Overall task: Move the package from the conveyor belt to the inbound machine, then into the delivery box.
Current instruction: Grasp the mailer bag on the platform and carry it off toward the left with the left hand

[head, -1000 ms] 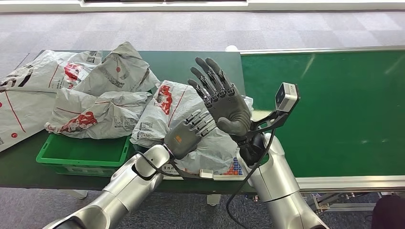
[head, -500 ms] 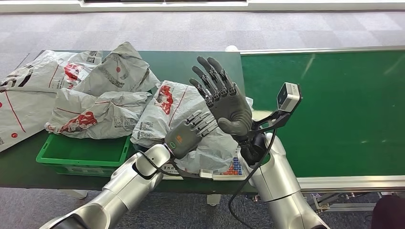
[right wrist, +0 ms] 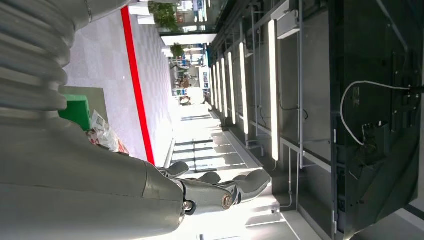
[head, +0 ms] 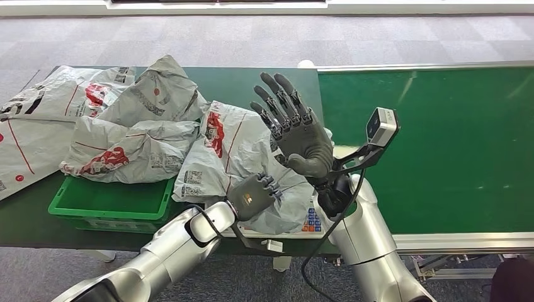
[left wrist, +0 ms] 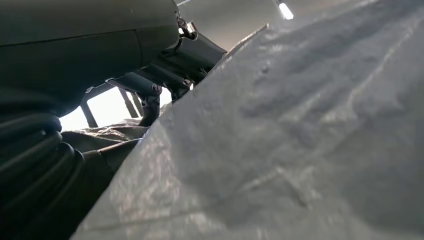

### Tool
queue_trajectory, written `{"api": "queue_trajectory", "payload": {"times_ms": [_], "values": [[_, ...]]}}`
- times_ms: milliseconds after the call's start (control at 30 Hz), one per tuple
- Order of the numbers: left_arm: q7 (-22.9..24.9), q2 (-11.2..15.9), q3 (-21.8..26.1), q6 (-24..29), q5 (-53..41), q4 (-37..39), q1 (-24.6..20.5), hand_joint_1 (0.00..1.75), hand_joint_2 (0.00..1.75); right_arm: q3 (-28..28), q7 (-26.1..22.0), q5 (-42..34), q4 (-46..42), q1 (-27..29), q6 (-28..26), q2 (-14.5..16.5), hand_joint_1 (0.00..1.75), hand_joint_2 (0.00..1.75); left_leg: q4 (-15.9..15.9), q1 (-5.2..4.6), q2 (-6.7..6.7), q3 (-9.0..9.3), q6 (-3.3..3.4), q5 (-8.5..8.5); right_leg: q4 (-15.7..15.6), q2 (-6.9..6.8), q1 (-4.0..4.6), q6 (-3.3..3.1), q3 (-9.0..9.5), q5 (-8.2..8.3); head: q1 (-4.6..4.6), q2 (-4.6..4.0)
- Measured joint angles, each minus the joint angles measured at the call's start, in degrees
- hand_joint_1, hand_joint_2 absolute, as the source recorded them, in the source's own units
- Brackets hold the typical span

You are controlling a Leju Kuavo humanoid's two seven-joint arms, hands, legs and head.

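Note:
A grey plastic package point(head: 236, 148) with red print lies crumpled over the inbound machine, whose keypad point(head: 310, 221) peeks out at the table's near edge. My left hand point(head: 253, 195) is at the package's near side, fingers curled into its fold and gripping it. The left wrist view has the package's wrinkled film point(left wrist: 300, 130) pressed close, with my dark fingers point(left wrist: 145, 95) running in behind it. My right hand point(head: 295, 129) is raised above the package's right side, fingers spread, holding nothing; it also shows as my right hand point(right wrist: 200, 192) against the ceiling lights.
A green delivery box point(head: 110, 202) stands at the table's near left with other grey packages point(head: 129, 148) heaped over it and more packages point(head: 38, 119) further left. The green conveyor belt point(head: 441, 138) runs along the right, bare, with a metal rail at its near edge.
My left hand has dropped back toward me, from on top of the package to its near edge. The package has shifted and its far edge has lifted. The right hand has hardly moved.

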Motion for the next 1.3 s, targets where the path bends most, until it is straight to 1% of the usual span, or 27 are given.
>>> {"api": "queue_trajectory", "payload": {"times_ms": [133, 300, 433, 533, 1300], "values": [[-0.27, 0.01, -1.69, -0.25, 0.0, 1.34, -0.88, 1.75, 1.75, -0.01, 0.68, -0.3, 0.0, 0.0, 0.0, 0.01, 0.0, 1.75, -0.01, 0.0, 0.0, 0.03, -0.02, -0.01, 0.0, -0.02, 0.04, -0.01, 0.04, -0.01, 0.0, 0.0], [-0.27, 0.01, -2.65, 0.02, 0.02, 2.23, -1.16, 1.75, 1.75, -0.01, 0.9, -0.41, 0.0, -0.06, 0.0, 0.08, 0.0, 1.75, -0.03, 0.0, -0.07, 0.12, -0.04, -0.03, 0.0, -0.08, 0.08, -0.08, 0.17, -0.1, 0.0, 0.0], [0.93, 0.29, -2.68, 2.58, 0.14, 2.55, -1.09, 1.75, 1.75, -0.01, 1.02, -0.43, 0.0, -0.02, 0.0, 0.09, 0.0, 1.75, -0.04, 0.0, -0.08, 0.16, -0.04, -0.03, 0.0, -0.14, 0.08, -0.09, 0.19, -0.12, 0.0, 0.0], [1.18, 0.58, -2.66, 3.41, 0.19, 2.6, -1.04, 1.75, 1.75, -0.01, 1.08, -0.43, 0.0, 0.0, 0.0, 0.09, 0.0, 1.75, -0.04, 0.0, -0.08, 0.17, -0.04, -0.03, 0.0, -0.14, 0.08, -0.09, 0.19, -0.12, 0.0, 0.0], [1.21, 1.05, -2.68, 3.76, 0.2, 2.81, -1.03, 1.75, 1.75, -0.01, 1.13, -0.43, 0.0, 0.0, 0.0, 0.09, 0.0, 1.75, -0.04, 0.0, -0.08, 0.19, -0.04, -0.03, 0.0, -0.15, 0.08, -0.09, 0.21, -0.12, 0.0, 0.0]]}}
